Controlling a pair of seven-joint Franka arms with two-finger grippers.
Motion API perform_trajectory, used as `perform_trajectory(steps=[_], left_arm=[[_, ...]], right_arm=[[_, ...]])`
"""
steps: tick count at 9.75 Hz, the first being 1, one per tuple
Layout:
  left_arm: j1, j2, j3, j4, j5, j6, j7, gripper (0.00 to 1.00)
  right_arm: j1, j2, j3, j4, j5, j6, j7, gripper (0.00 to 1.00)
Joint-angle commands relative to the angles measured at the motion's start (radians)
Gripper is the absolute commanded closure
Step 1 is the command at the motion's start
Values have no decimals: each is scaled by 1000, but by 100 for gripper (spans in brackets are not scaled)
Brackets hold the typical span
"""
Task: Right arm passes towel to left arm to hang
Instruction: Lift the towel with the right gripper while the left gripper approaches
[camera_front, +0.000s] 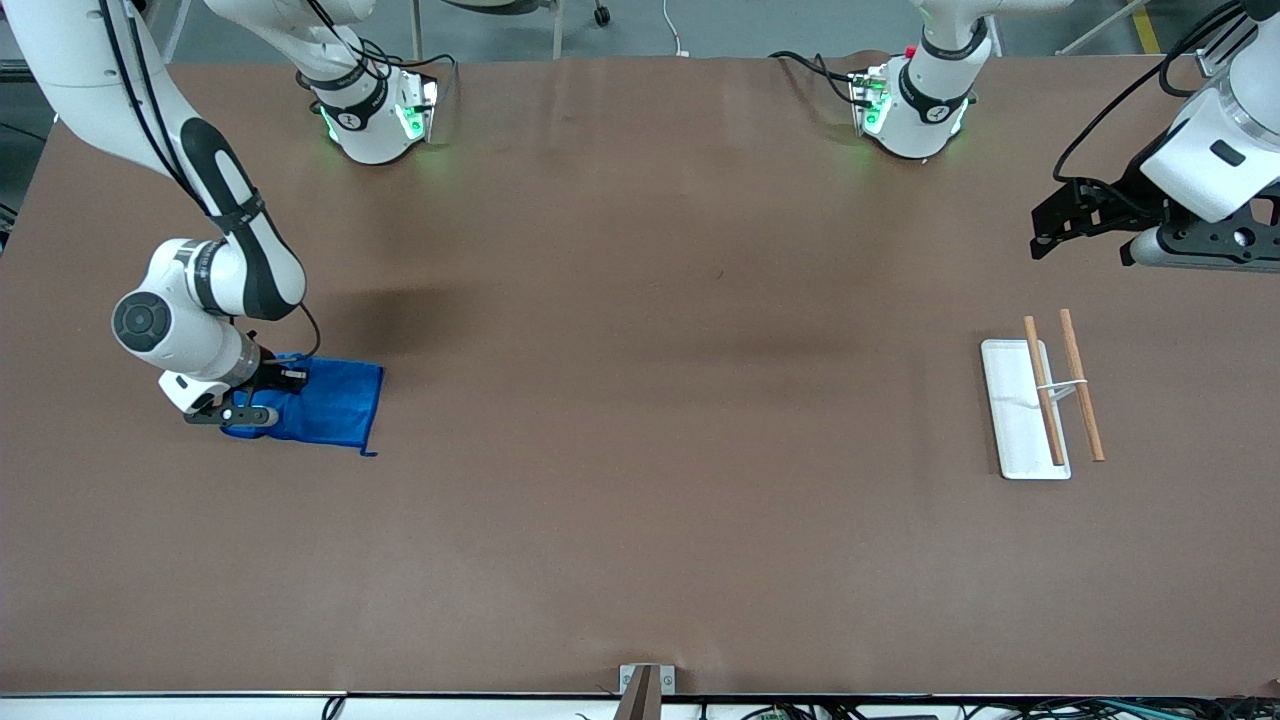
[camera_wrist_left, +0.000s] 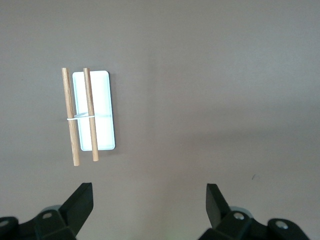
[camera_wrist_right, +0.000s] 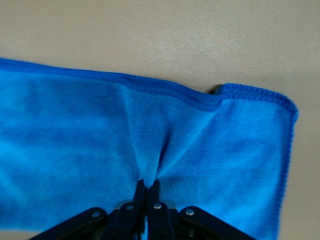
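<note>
One bright blue soft cloth towel (camera_front: 325, 402), lying flat on the brown table (camera_front: 640, 450) at the right arm's end. Its small loop shows at the corner nearest the front camera. The right arm's black two-finger gripper (camera_front: 268, 392) is down on the towel's inner part, fingers (camera_wrist_right: 152, 200) clenched together on a pinched fold of the blue cloth; creases run out from the pinch. The white wrist and gripper body cover part of the towel in the front view, so its full outline there cannot be made out.

Table between towel and rack lies bare brown. Nothing stands between them.

Well apart, toward the left arm's end: one white rectangular rack tray (camera_front: 1012, 420) with two upright-mounted wooden rods (camera_front: 1082, 398) lying parallel above it, joined by a thin white crosspiece. One rod sits over the tray, the other just off its edge.

Left arm's black two-finger gripper (camera_front: 1045, 235) waits in the air over bare table, about 12 o'clock from the rack in the front view. Fingers (camera_wrist_left: 80, 202) spread wide, released, holding nothing.

Two arm bases, both green-lit; arm upper parts cut off by the frame.
</note>
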Motion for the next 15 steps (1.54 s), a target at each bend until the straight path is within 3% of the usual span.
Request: perform_trajectory(steps=[1, 2, 6, 9, 11, 15], left_arm=[[-2, 26, 2, -1, 4, 2, 2, 1], [-8, 51, 2, 45, 2, -10, 1, 1], [-39, 144, -10, 139, -4, -33, -28, 1], [-36, 142, -15, 140, -13, -38, -8, 1], [-37, 135, -64, 118, -48, -38, 6, 1], [-10, 111, -83, 29, -394, -62, 59, 0]], right_arm=[[8, -168, 69, 18, 5, -217, -57, 100], [6, -197, 95, 58, 21, -305, -55, 100], [9, -266, 233, 190, 265, -488, -55, 100], [13, -271, 337, 211, 577, -488, -26, 100], [23, -268, 417, 212, 789, -461, -28, 100], [43, -260, 605, 212, 1248, -315, -28, 100]])
